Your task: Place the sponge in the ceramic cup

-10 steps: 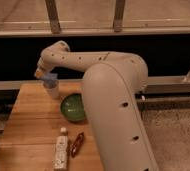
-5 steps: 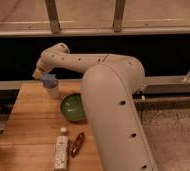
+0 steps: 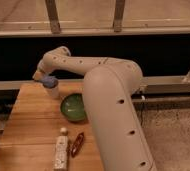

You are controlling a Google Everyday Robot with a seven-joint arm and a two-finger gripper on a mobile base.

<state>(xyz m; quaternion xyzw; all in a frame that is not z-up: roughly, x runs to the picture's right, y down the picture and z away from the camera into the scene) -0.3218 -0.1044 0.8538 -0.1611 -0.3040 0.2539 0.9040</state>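
The small whitish ceramic cup (image 3: 52, 92) stands on the wooden table (image 3: 30, 125) near its far edge, left of the green bowl. The blue sponge (image 3: 49, 81) sits right at the cup's mouth and covers its top. My gripper (image 3: 40, 76) is at the end of the arm that reaches in from the right. It is just up and left of the cup's mouth, against the sponge's upper left side. The arm's big white link fills the right of the view and hides the table's right part.
A wide green bowl (image 3: 74, 107) sits right of the cup, close to the arm. A white bottle (image 3: 61, 151) and a red object (image 3: 78, 144) lie near the table's front edge. A dark wall and rail run behind the table.
The gripper end and the sponge seem a touch lower by the cup. The bowl, bottle and red object have not moved.
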